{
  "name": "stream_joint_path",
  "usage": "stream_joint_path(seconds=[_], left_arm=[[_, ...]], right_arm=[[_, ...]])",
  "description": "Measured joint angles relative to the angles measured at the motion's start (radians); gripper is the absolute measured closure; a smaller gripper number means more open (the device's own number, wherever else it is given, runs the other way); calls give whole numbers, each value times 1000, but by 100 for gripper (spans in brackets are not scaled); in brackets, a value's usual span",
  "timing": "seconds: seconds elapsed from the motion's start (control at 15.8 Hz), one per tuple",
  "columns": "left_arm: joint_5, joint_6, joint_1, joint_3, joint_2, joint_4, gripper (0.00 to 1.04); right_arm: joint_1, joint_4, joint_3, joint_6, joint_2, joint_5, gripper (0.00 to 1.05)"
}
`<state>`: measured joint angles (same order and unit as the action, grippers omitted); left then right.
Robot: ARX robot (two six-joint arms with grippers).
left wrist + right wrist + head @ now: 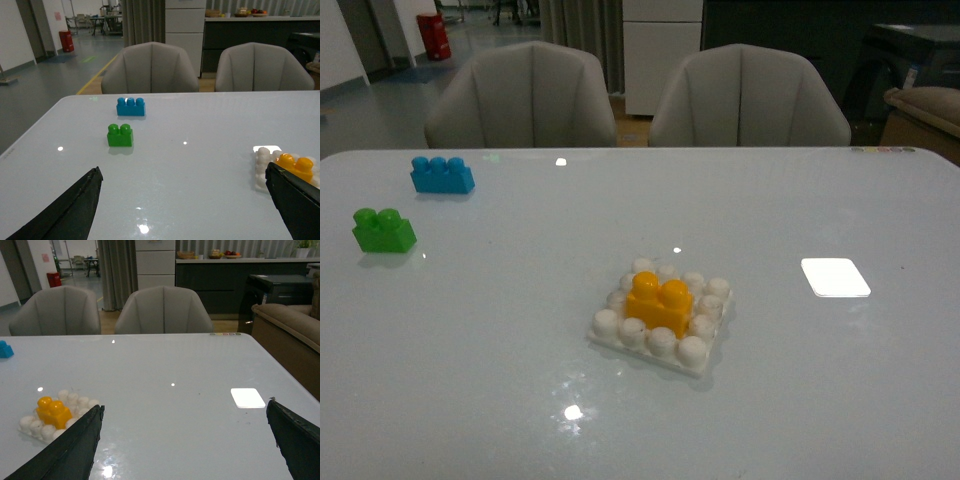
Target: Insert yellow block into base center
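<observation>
The yellow block (658, 303) stands on the middle studs of the off-white base (692, 350), which lies on the table a little right of centre in the front view. The left wrist view shows the block (296, 166) and base (262, 165) beside one dark finger of my left gripper (185, 200), which is open over bare table. From the right wrist, block (53, 411) and base (27, 423) lie beyond one finger of my open right gripper (185, 440). Neither gripper holds anything. No arm appears in the front view.
A green two-stud brick (383, 230) and a blue three-stud brick (441, 174) sit at the table's far left. Two grey chairs (525, 97) stand behind the far edge. A bright light reflection (835, 277) lies right of the base.
</observation>
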<state>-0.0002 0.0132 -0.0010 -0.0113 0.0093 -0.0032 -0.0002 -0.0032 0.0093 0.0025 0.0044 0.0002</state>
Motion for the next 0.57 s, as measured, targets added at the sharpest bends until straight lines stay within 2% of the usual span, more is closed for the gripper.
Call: stream_joint_path(seconds=[0.06, 0.57], left_arm=[[0, -2, 0, 0, 0, 0, 8], [0, -2, 0, 0, 0, 0, 7]], right_arm=[[0, 0, 0, 0, 0, 0, 6], [0, 0, 0, 0, 0, 0, 6]])
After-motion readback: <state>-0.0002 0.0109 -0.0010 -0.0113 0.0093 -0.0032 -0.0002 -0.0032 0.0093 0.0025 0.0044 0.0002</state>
